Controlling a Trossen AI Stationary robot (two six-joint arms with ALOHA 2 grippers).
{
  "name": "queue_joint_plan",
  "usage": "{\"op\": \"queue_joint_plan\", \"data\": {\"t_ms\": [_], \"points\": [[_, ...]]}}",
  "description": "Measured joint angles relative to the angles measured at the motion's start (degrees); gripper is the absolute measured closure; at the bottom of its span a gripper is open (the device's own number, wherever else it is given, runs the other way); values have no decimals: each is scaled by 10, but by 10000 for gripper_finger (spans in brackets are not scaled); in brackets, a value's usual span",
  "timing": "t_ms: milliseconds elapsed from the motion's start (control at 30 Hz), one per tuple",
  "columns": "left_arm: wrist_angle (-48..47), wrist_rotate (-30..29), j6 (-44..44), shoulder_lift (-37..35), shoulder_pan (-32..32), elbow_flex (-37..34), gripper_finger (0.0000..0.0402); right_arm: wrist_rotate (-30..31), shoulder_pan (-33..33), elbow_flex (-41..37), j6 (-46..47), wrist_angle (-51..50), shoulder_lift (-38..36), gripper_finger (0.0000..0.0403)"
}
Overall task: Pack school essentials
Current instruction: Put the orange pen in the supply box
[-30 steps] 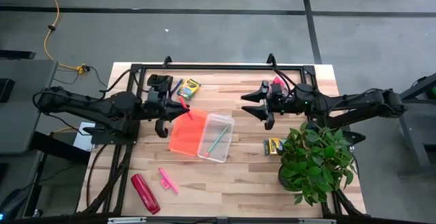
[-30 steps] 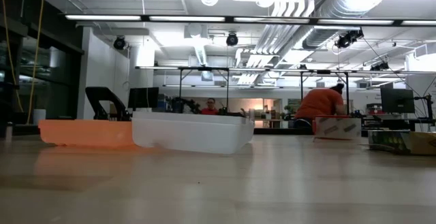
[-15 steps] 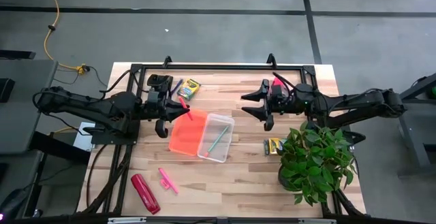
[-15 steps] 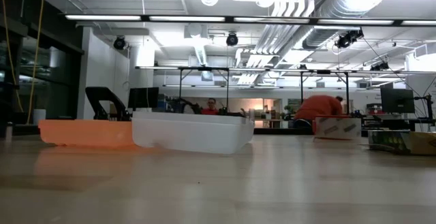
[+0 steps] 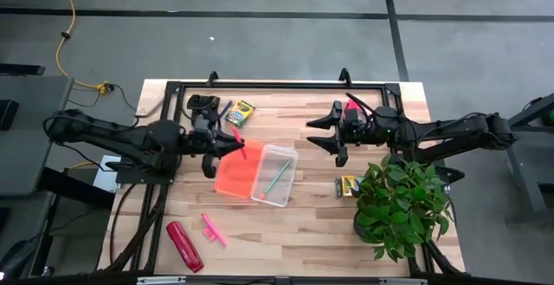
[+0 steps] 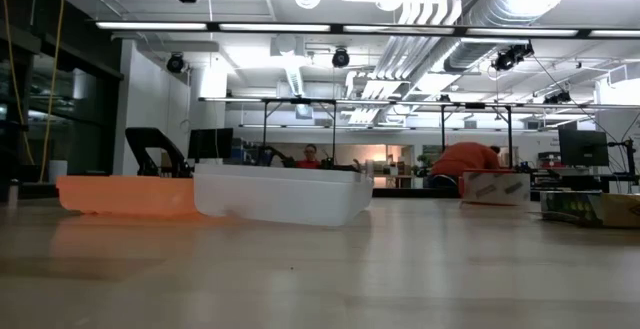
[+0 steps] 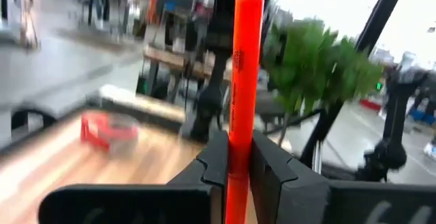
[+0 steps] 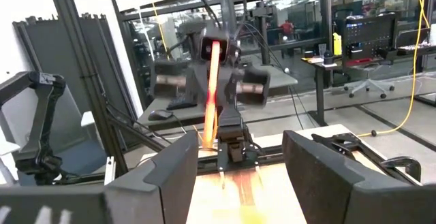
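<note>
Now, left gripper: pinching thin orange-pink pencil, above orange plastic lid.
Right gripper: fingers spread, empty.
Writing: unreadable.

One yellow-and-green crayon box lay flat near the bench's far edge, with a blue pen just beside it. The second crayon box lay by the plant's leaves. A thin green pencil rested slantwise inside the clear tray. A short pink marker lay on bare wood toward the near edge. A thin pink-red pencil stood upright, pinched in the left claw above the orange tray.
</note>
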State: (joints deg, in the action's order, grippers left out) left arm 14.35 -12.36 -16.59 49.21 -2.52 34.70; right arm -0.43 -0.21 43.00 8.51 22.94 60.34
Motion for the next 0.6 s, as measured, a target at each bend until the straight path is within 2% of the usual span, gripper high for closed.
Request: {"op": "queue_joint_plan", "data": {"t_ms": [300,500,600], "points": [[-133,-23,-93,128,-9,75,383,0,0,0,0,-8,0,197],[-157,-22,-210,223,-9,80,383,0,0,0,0,-16,0,197],[-163,-24,-235,265,-9,80,383,0,0,0,0,-22,0,197]]}}
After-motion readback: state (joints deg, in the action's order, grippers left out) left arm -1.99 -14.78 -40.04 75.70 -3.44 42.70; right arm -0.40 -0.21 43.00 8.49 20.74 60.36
